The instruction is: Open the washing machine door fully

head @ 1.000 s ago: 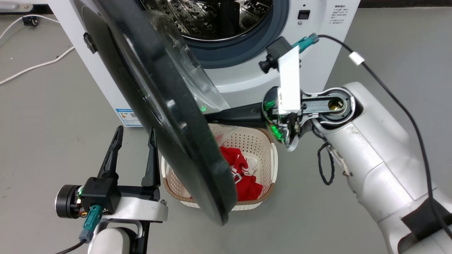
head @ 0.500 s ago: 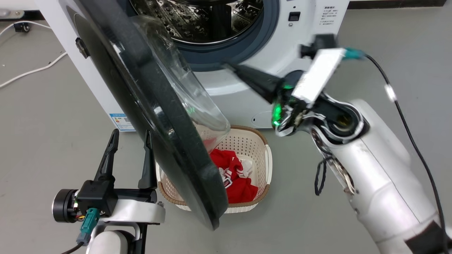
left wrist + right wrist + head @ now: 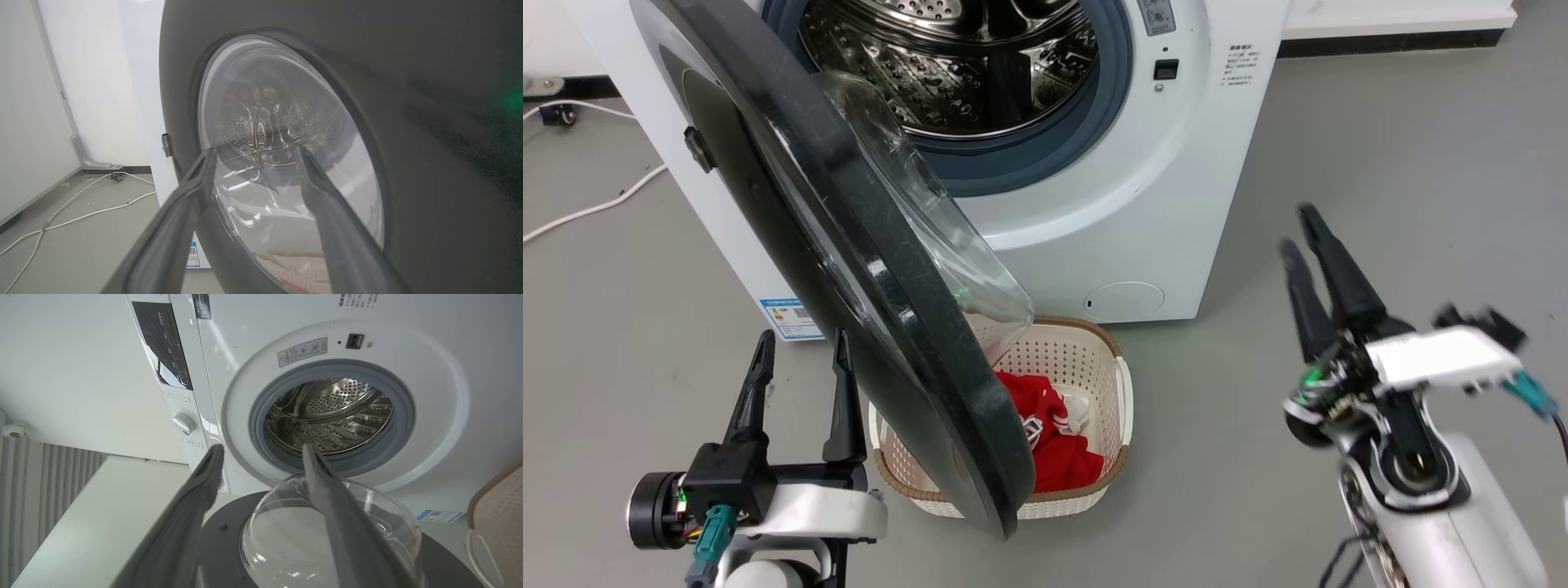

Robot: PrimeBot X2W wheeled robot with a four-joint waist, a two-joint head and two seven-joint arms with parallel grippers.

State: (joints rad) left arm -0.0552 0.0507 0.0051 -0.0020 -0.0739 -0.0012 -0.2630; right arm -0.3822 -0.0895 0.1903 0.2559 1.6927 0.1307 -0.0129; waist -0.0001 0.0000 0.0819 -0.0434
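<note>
Grey floor (image 3: pixel 1380 122), white cable (image 3: pixel 625 193), washing machine door (image 3: pixel 866 269)

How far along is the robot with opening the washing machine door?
Done: the door is unlatched and swung well out over the laundry basket, the drum exposed. In hand: nothing gripped; the left jaws are open beside the door's outer face, the right jaws open, clear of it. Left: the door juts roughly square to the machine, so a further push back probably remains.
</note>
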